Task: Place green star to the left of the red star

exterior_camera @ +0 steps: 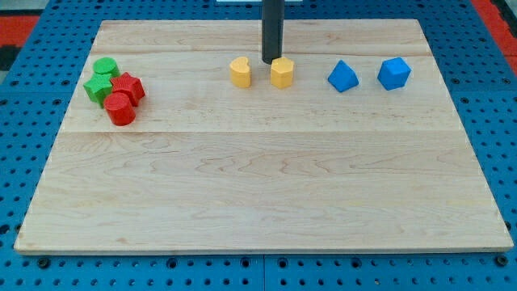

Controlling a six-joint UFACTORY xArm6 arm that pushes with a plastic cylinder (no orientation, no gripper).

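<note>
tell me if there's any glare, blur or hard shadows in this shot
Camera view: even, soft light, no glare on the board. Focus is sharp across the blocks; the green star and red star edges read clearly. Shadows are faint and short, close under each block. My tip sits just behind the yellow blocks. The board's sides converge towards the view's top.

Two yellow blocks (260,72), two blue blocks (368,75), wooden board (258,186).

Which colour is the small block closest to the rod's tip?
Yellow: the small yellow hexagonal block beside my tip, seen in the camera view.
</note>
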